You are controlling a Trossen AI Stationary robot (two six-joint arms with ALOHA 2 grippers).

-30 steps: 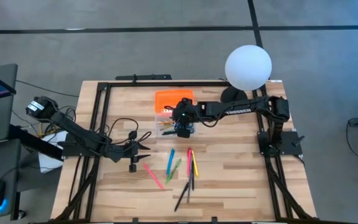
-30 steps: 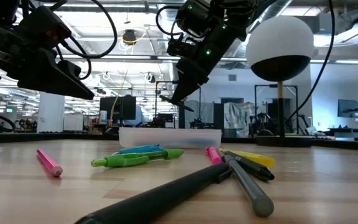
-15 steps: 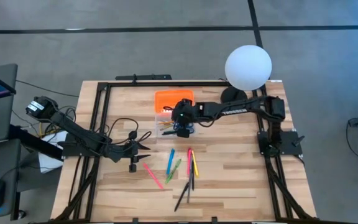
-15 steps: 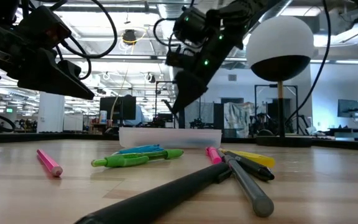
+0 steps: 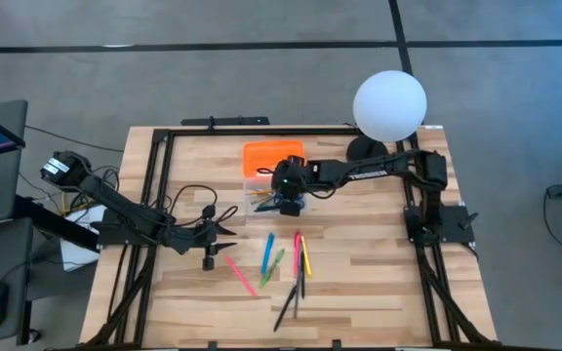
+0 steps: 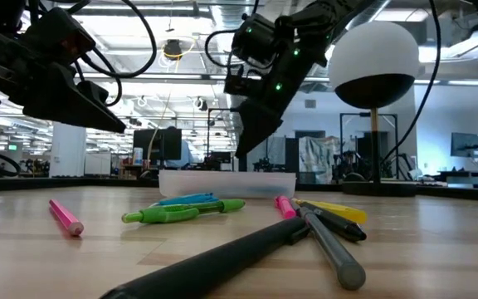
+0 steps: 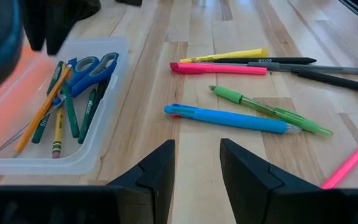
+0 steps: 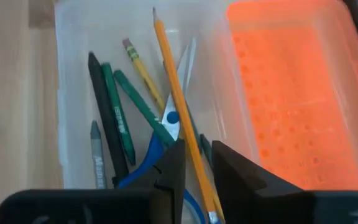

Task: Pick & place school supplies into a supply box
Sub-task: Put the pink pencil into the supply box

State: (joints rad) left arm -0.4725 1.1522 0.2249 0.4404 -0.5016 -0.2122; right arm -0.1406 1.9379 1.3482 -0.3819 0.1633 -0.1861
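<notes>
The supply box [image 5: 264, 198] is a clear tray with its orange lid [image 5: 272, 156] open at the far side. It holds pencils, green crayons and blue-handled scissors [image 8: 160, 146]. My right gripper [image 5: 287, 202] hangs over the tray, fingers a little apart; it also shows in the low view [image 6: 247, 141]. An orange pencil [image 8: 173, 93] lying in the tray shows through the gap between the fingers, which I see touching nothing. My left gripper [image 5: 224, 230] is open and empty, left of the loose pens. A blue pen [image 7: 229, 118], green pen [image 7: 269, 109], pink markers and black pens lie flat on the table.
A white globe lamp [image 5: 389, 105] stands at the far right, behind my right arm. A pink marker [image 5: 241, 276] lies nearest my left gripper. Long black pens [image 5: 289, 304] lie toward the near edge. A black frame [image 5: 164, 136] borders the table.
My right gripper has come down a little toward the tray of the supply box.
</notes>
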